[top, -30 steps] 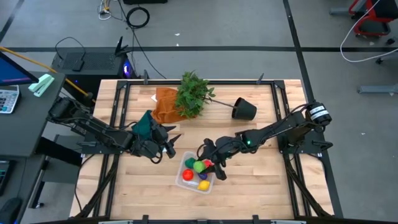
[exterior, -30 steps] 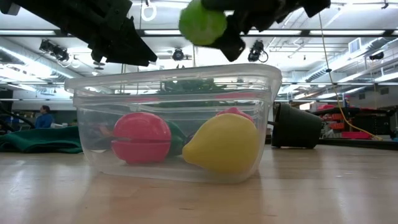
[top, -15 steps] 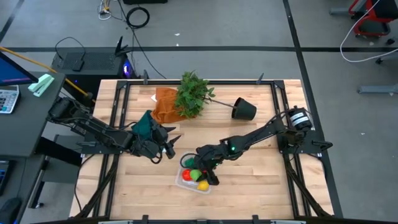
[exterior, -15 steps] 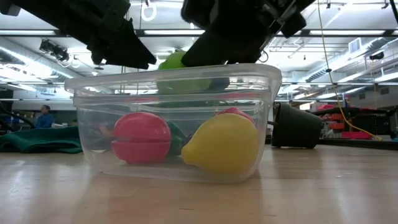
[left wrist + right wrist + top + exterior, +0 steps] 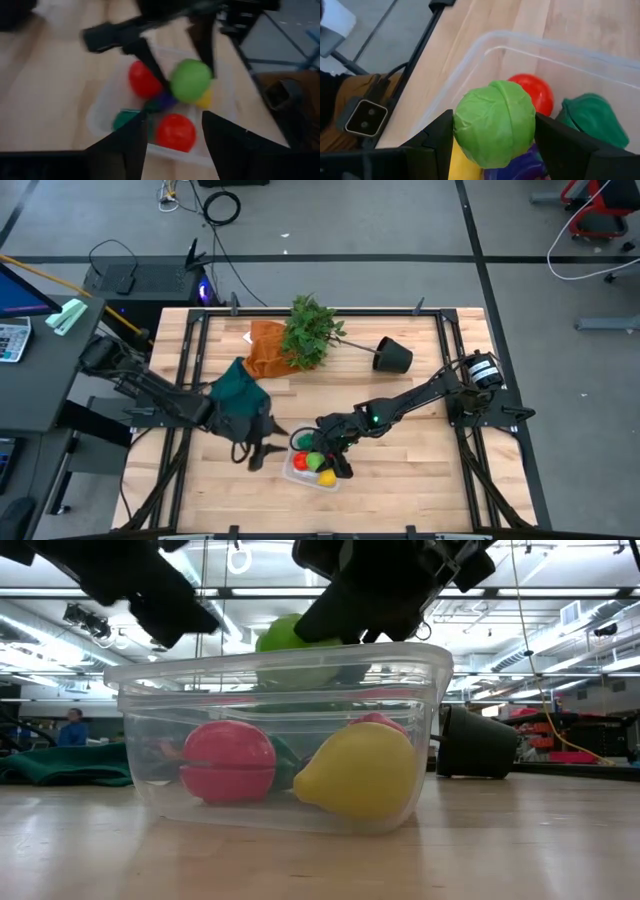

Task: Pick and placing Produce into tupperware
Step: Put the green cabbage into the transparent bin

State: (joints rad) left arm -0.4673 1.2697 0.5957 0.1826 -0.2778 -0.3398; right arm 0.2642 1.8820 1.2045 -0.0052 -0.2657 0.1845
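The clear tub stands on the wooden table near its front middle. It holds a red piece, a yellow one, a second red, a dark green and a purple piece. My right gripper is over the tub, shut on a light green ball that sits at rim height. My left gripper is open and empty just left of the tub, its fingers pointing at it. My right gripper pinches the light green ball between its two fingers, on two opposite sides. The fingers slant down from the table's right side. The ball is held above the other pieces, its lower part below the tub's rim.
A leafy plant lies at the far middle, with its black pot tipped over to the right. An orange cloth and a dark green cloth lie at the far left. Bare table shows at the front and right.
My right gripper has carried the light green ball down, from above the tub to rim height, then held still. My left gripper has moved toward the near edge, closer to the tub.
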